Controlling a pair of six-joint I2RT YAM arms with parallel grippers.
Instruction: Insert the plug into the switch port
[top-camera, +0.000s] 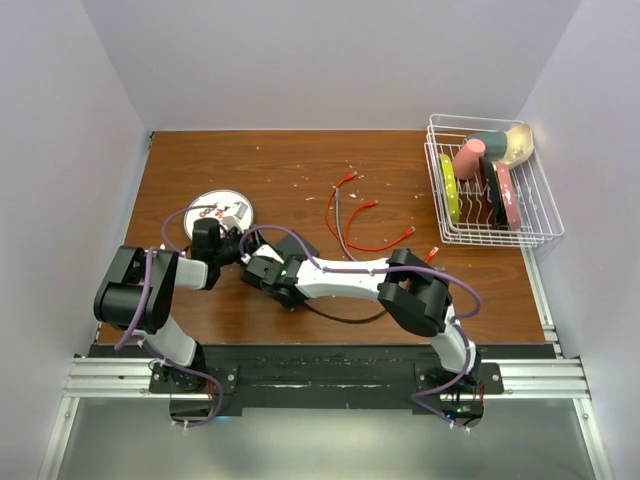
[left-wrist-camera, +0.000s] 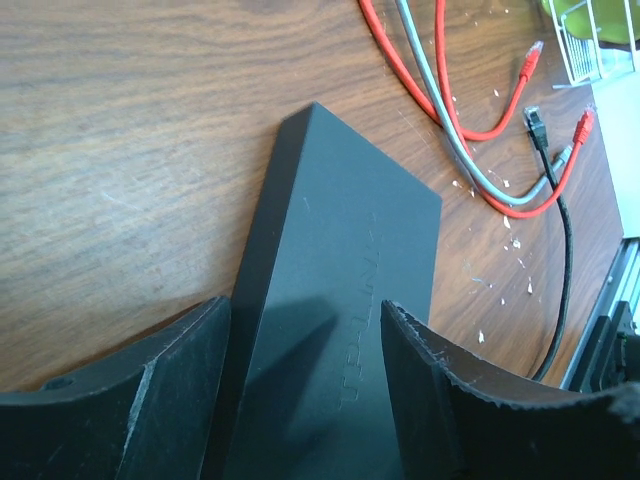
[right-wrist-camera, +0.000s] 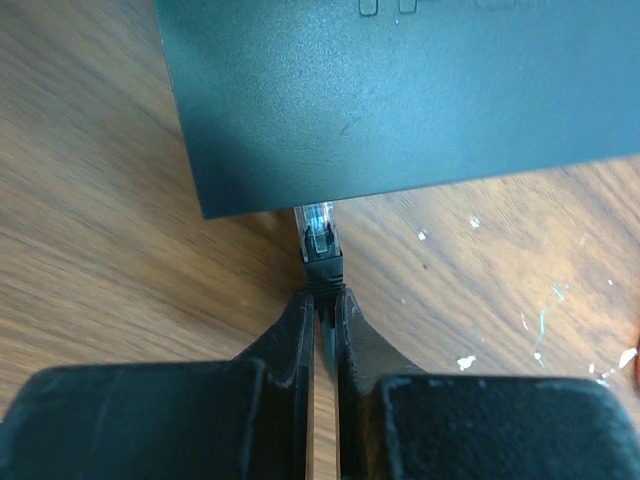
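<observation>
Alignment matters: right end effector (right-wrist-camera: 322, 300), clamped on the plug (right-wrist-camera: 318, 235), should push squarely into the switch (right-wrist-camera: 400, 100). Left end effector (left-wrist-camera: 307, 308) grips it, jaws closed on its sides.

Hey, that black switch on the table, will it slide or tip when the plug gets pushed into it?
Unlikely to slide: the switch is held in the left gripper. Tipping looks unlikely, since it lies low and wide. The left gripper holding it braces it.

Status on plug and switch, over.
Left gripper closed on switch, holding it. Right gripper shut on plug, tip at switch edge, not seen seated. Path unobstructed.
</observation>
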